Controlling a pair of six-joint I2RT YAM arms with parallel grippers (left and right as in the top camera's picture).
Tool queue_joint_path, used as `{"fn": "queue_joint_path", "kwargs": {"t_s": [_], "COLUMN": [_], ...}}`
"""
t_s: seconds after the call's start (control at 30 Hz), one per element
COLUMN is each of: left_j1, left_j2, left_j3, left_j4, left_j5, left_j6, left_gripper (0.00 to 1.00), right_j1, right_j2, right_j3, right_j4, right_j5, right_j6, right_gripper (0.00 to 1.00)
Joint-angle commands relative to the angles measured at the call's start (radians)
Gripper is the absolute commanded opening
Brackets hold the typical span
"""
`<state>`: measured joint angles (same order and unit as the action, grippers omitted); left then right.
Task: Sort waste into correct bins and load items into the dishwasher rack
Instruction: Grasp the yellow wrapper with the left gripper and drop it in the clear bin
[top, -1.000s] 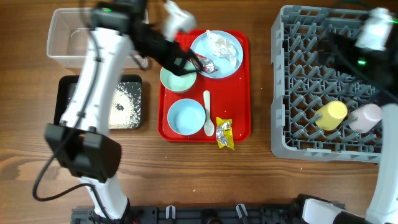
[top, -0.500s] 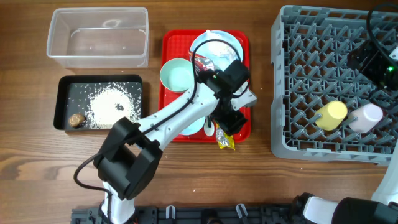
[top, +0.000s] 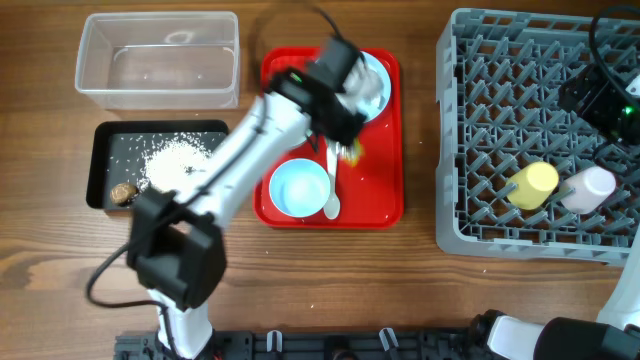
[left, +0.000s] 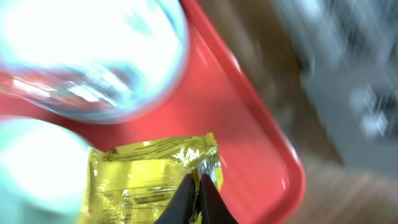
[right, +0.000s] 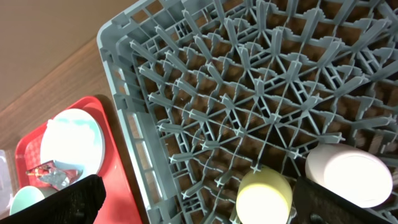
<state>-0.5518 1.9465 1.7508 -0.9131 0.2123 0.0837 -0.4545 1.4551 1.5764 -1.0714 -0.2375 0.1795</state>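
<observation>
Left gripper (left: 198, 186) pinched shut on one corner of the crinkled yellow foil wrapper (left: 143, 177), held over the flat red plastic tray (left: 249, 137); the corner grip probably lets it hang free for binning. Right gripper (right: 199, 200) spread wide, empty, parked over the grey lattice rack (right: 249, 93)

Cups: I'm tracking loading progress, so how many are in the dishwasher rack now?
2. The yellow cup sits in the dishwasher rack near its front edge, the pink cup just right of it. The right arm covers part of the rack, so another may be hidden.
</observation>
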Motion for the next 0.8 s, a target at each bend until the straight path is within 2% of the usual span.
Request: {"fn": "queue_joint_path", "kwargs": {"t_s": [0.0,0.03,0.1,0.2,0.23,0.27,0.3,0.37,0.43,0.53,0.67,0.77], "left_j1": [0.188,0.256,0.443,0.597,0.634,0.655,0.669,0.665,0.599,0.405,0.168,0.094], "left_j2": [-0.072,-0.058,-0.010,0.076,0.115,0.141,0.161,0.154,0.121,0.110,0.222,0.294], "left_j3": [0.090,0.089,0.089,0.088,0.088,0.088,0.088,0.089,0.117,0.151,0.151,0.151], "left_j4": [0.086,0.116,0.198,0.257,0.273,0.281,0.290,0.319,0.331,0.351,0.399,0.346], "left_j5": [-0.135,-0.172,-0.187,-0.152,-0.113,-0.067,-0.023,0.025,0.031,0.026,-0.108,-0.241], "left_j6": [0.013,0.045,0.026,0.013,0.012,0.012,0.012,0.013,0.029,0.074,0.100,0.099], "left_gripper": [0.04,0.04,0.04,0.04,0.25,0.95,1.00,1.00,1.00,1.00,1.00,0.94], "right_j1": [-0.001,-0.001,-0.001,-0.001,-0.001,-0.001,-0.001,-0.001,-0.001,-0.001,-0.001,-0.001], "right_j2": [0.014,0.014,0.014,0.014,0.014,0.014,0.014,0.014,0.014,0.014,0.019,0.027], "right_j3": [-0.001,-0.001,-0.001,-0.001,-0.001,-0.001,-0.001,-0.001,-0.001,-0.001,-0.001,-0.002], "right_j4": [0.005,0.005,0.010,0.009,0.010,0.009,0.009,0.010,0.013,0.010,0.003,-0.011], "right_j5": [0.013,0.013,0.013,0.013,0.013,0.013,0.013,0.013,0.013,0.013,0.012,0.013], "right_j6": [0.003,0.003,0.004,0.004,0.005,0.004,0.003,0.004,0.003,0.003,0.004,0.004], "right_gripper": [1.00,1.00,1.00,1.00,1.00,1.00,1.00,1.00,1.00,1.00,1.00,1.00]}}
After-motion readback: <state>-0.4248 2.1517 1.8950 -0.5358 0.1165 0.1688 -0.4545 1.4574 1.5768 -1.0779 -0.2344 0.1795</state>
